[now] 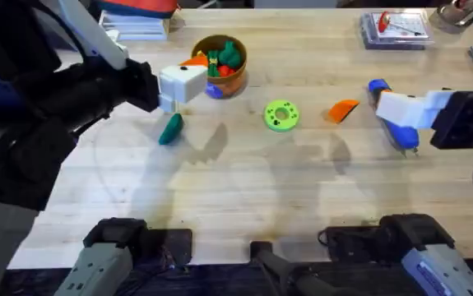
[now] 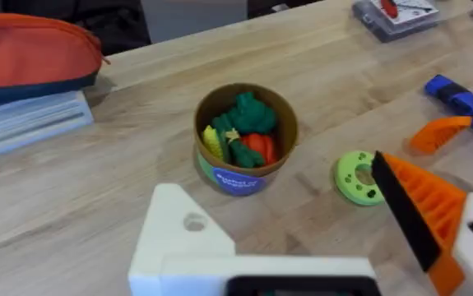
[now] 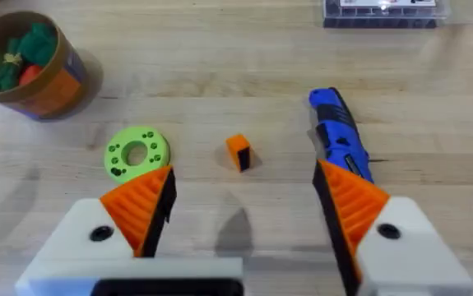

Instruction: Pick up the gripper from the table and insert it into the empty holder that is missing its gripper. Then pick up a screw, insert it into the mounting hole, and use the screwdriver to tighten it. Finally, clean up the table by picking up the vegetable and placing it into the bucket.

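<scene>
The orange ridged gripper (image 1: 343, 109) lies on the table right of centre, also seen small between my right fingers (image 3: 238, 152) and from the left wrist (image 2: 440, 133). My left gripper (image 1: 178, 86) hovers open beside the bucket (image 1: 220, 64); one finger is the bare white holder (image 2: 183, 234), the other carries an orange pad (image 2: 421, 205). The dark-green vegetable (image 1: 170, 129) lies just below it. My right gripper (image 3: 244, 177) is open, with both orange pads on, over the blue screwdriver (image 1: 392, 119), which lies by its right finger (image 3: 339, 136).
The bucket (image 2: 244, 136) holds several toy vegetables. A flat bright-green disc (image 1: 281, 115) lies mid-table. A clear plastic case (image 1: 394, 29) sits at the back right. An orange pouch (image 2: 30, 45) on a clear box rests at the back left.
</scene>
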Available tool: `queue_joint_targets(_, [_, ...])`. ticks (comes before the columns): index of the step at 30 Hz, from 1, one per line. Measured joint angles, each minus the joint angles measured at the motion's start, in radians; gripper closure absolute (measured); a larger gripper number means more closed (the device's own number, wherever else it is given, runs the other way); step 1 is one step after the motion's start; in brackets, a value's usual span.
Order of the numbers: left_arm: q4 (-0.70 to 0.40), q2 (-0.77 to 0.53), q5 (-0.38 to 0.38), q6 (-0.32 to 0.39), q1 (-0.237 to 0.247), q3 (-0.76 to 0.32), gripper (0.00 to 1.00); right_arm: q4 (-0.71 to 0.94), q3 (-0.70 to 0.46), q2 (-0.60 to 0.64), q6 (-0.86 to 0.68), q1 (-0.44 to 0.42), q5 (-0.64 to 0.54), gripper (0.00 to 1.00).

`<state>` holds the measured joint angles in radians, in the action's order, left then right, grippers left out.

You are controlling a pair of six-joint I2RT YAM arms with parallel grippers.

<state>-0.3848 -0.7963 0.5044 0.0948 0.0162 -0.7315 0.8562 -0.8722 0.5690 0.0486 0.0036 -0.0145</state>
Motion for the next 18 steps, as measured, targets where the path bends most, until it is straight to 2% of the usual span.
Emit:
queue_joint_targets(6, [-0.006,0.000,0.050,0.000,0.000,0.000,0.015,0.000,0.000,0.000,0.000,0.000,0.000,0.007])
queue_joint_targets(13, [-0.077,0.009,0.057,0.003,0.006,0.001,0.015,0.000,0.000,0.000,0.000,0.000,0.000,0.007])
queue_joint_targets(18, [-0.054,0.155,0.057,0.003,0.010,0.085,0.015,0.000,0.000,0.000,0.000,0.000,0.000,0.008])
